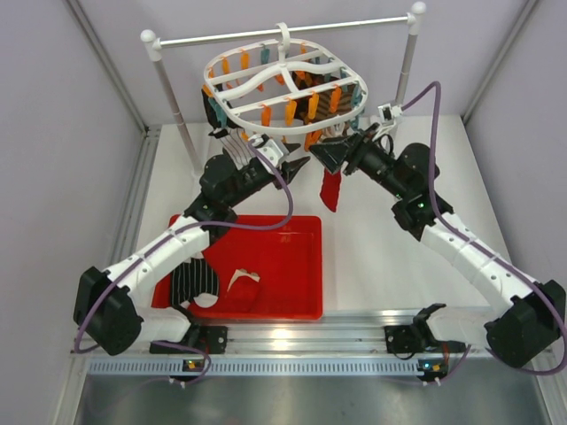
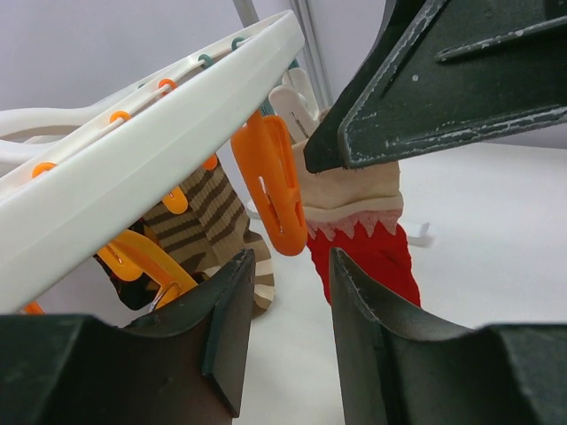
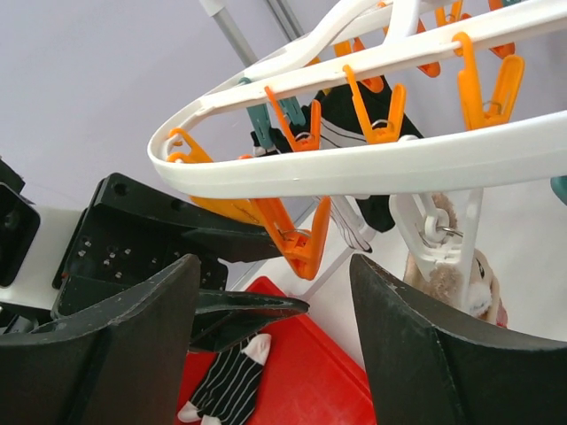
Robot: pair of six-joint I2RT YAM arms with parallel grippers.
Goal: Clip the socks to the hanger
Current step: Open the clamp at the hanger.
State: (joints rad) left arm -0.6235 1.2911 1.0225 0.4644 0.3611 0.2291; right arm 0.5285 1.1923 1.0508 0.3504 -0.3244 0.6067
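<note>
**Update: dark red sock under the hanger**

Our right gripper gapes wide, empty. Left gripper sits half open, smooth orange clip at its tips, unpinched. We see the sock's fuzzy beige cuff just below the curved white plastic near edge.

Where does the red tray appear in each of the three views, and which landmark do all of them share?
Top external: the red tray is at lower centre, between the two arms.
Left wrist: not in it.
Right wrist: the tray is at bottom centre.
Shared landmark: the white hanger, which is seen in all three.
</note>
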